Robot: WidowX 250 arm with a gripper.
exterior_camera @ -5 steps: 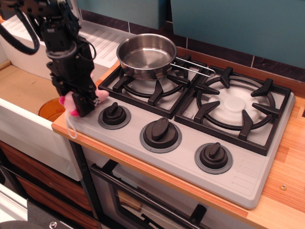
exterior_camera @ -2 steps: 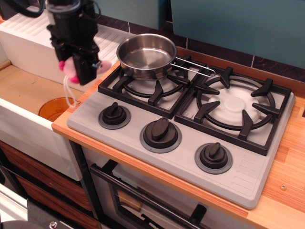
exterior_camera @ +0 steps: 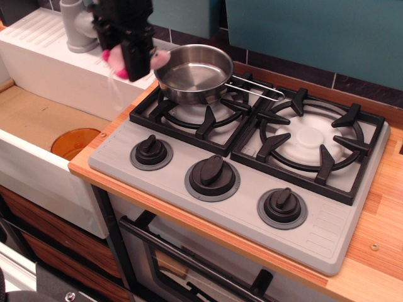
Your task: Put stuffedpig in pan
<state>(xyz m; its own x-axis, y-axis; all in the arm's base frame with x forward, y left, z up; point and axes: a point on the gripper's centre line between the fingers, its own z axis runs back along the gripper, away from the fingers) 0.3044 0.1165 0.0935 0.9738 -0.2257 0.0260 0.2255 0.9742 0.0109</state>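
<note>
The shiny steel pan [exterior_camera: 192, 72] sits on the back-left burner, its wire-loop handle [exterior_camera: 258, 88] pointing right. My black gripper [exterior_camera: 137, 61] hangs in the air just left of the pan's rim, shut on the pale-pink stuffedpig [exterior_camera: 157, 59]. Pink plush shows on both sides of the fingers, at the left [exterior_camera: 116, 60] and at the right beside the pan's rim. Its thin white string [exterior_camera: 113, 94] dangles below, blurred. The pan looks empty.
The grey stove top [exterior_camera: 340, 207] carries black grates and three black knobs [exterior_camera: 213, 175] along the front. A white sink unit [exterior_camera: 44, 50] with a grey faucet base [exterior_camera: 79, 28] stands at the left. An orange disc [exterior_camera: 72, 141] lies in the sink basin.
My gripper has lifted the stuffedpig from the stove's front-left corner and carried it up and to the right, to just beside the pan's left rim.
</note>
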